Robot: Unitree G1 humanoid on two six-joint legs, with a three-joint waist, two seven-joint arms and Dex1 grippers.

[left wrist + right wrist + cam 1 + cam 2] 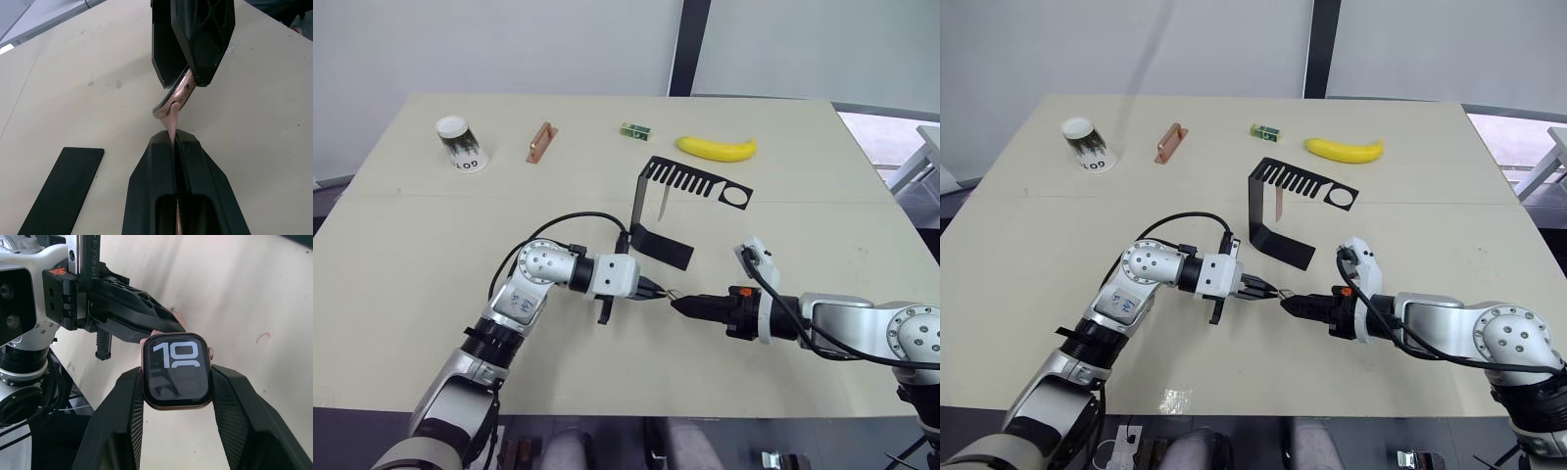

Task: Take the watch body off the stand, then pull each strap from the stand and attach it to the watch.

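Fingers of the right gripper (177,387) are clamped on either side of the small square black-faced watch body (177,371), rounded corners and pinkish metal rim, big white digits lit on its face. Meeting it head-on, the left gripper (174,142) is pinched tight on a flat salmon-pink strap (172,125), whose end sits right against the watch edge. Both hover just over the pale tabletop (431,255), near its front middle.

Just behind them stands the thin black bent sheet-metal stand (651,211), flat base on the table, comb-slotted top arm with a round hole. A second pink strap (1276,205) hangs from one of its slots. Well back: a yellow banana (717,148), a small green box (634,129), a copper-coloured rectangular bar (540,142) and a white paper cup (462,143). None of that crowds the grippers.

The right wrist view gives the watch face; the left wrist view gives the strap meeting its edge, plus the stand's base.
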